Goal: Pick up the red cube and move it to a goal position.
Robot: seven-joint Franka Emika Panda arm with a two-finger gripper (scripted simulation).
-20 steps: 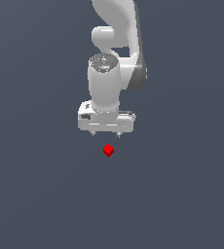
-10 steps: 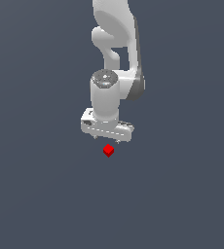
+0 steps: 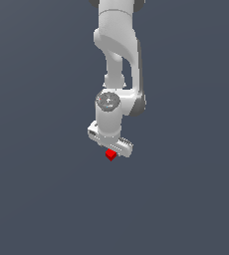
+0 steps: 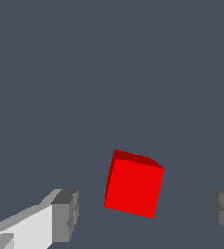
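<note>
The red cube (image 3: 110, 156) rests on the dark grey floor, just under the white hand of the arm in the exterior view, partly covered by it. In the wrist view the red cube (image 4: 133, 187) lies between my two fingers (image 4: 65, 214), with clear gaps on both sides. My gripper (image 4: 145, 211) is open and touches nothing. In the exterior view the gripper (image 3: 111, 147) sits low, turned at an angle, its fingertips hidden behind the hand.
The white arm (image 3: 117, 55) rises from the hand to the top of the exterior view. A plain dark grey floor (image 3: 37, 189) spreads all around, with no other objects seen.
The hand has come down over the cube and rotated about its vertical axis. The cube has stayed where it was.
</note>
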